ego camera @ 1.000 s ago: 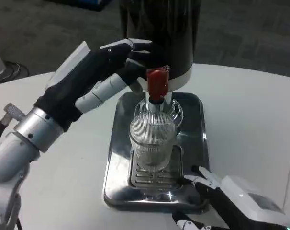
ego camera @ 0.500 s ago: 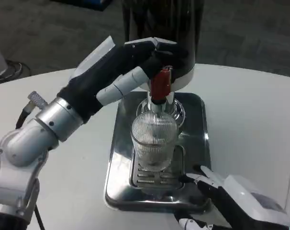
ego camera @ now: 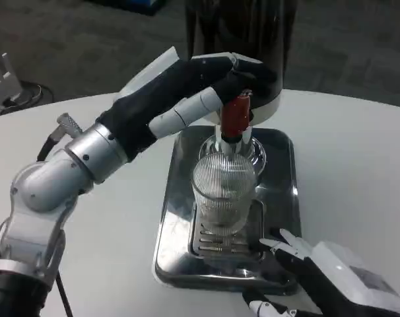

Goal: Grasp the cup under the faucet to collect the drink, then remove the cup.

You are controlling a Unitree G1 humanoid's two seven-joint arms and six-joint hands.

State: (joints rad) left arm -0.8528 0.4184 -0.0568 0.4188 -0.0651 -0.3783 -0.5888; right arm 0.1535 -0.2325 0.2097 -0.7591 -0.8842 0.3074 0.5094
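Nearest the camera, the right hand (ego camera: 325, 277) rests at the front right corner of the steel drip tray (ego camera: 180, 198); its fingers are spread, pointing up and left toward the cup, and it holds nothing.

The cup (ego camera: 224, 193), clear ribbed glass, stands upright on the grate at the middle of the tray, directly below the spout. It lies up and left of the right hand, near but apart from the fingertips. Its long axis is vertical, so a side-on wrap looks like the fitting approach. The right hand is the nearer one to the cup.

Farther back, the left hand (ego camera: 206, 86) reaches in from the left, its fingers curled over the red faucet lever (ego camera: 237, 113) on the black dispenser (ego camera: 243, 33). Whether it grips or only presses the lever cannot be told.

No liquid is discernible in the cup.
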